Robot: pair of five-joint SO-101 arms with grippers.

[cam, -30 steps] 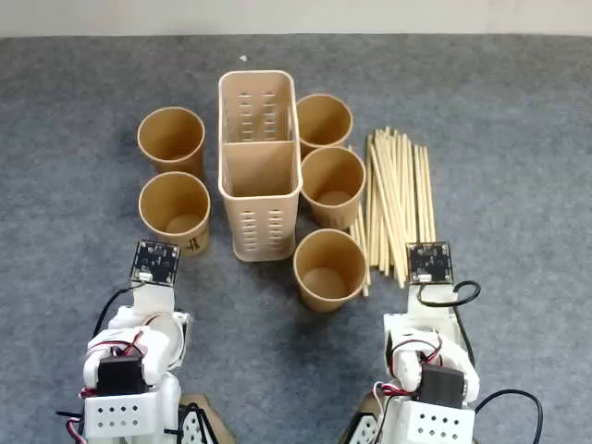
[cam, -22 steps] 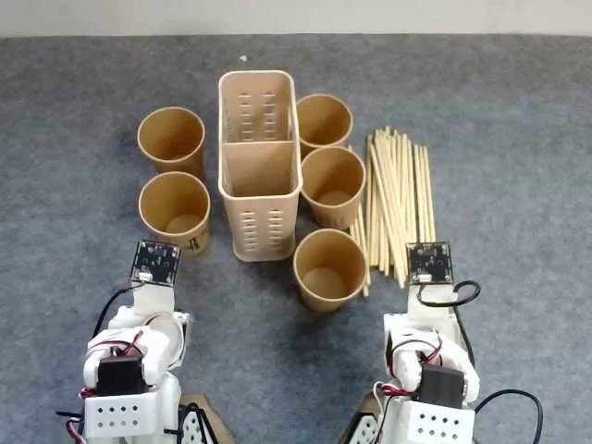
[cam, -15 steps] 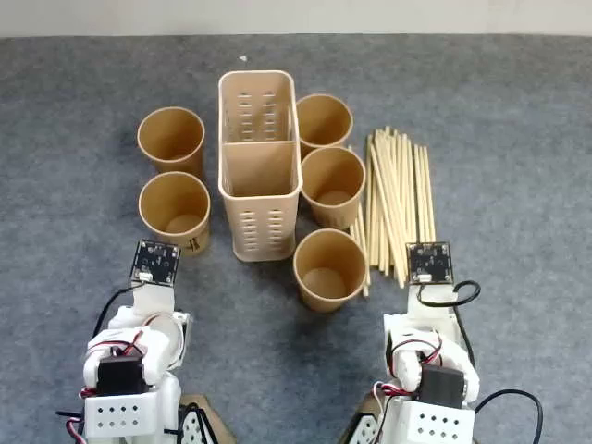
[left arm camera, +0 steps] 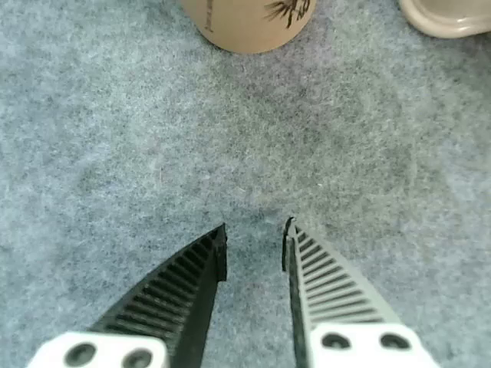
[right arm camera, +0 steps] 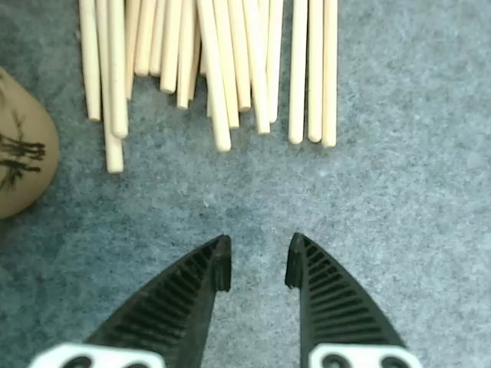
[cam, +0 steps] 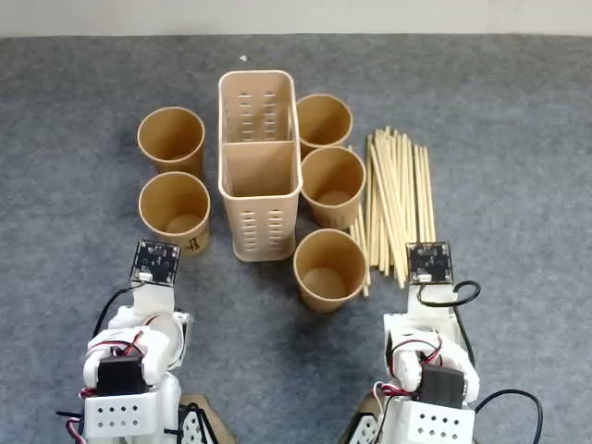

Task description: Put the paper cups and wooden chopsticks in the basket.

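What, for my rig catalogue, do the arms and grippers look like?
The left arm and right arm are white with black motors and red wires. The left gripper has one black, one pale finger; the right gripper has two black.

Bright, even light from above — short soft shadows hug the paper cups (cam: 328, 268).

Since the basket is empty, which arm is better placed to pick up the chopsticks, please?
Probably right: the right tool, open, sits just before the chopsticks' ends; the left tool faces a cup.
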